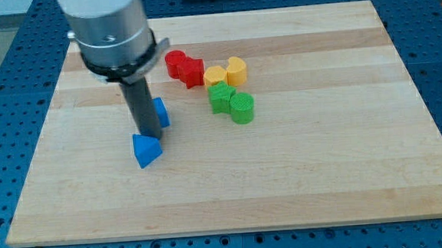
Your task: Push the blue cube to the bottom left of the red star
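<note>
The blue cube sits left of centre on the wooden board, partly hidden behind my rod. My tip rests on the board just to the cube's lower left, touching or nearly touching it. The red star lies up and to the right of the cube, next to a red round block. A blue triangular block lies just below my tip.
A yellow block and a yellow heart-like block sit right of the red star. Two green blocks lie below them. The board's left edge lies to the left of my tip.
</note>
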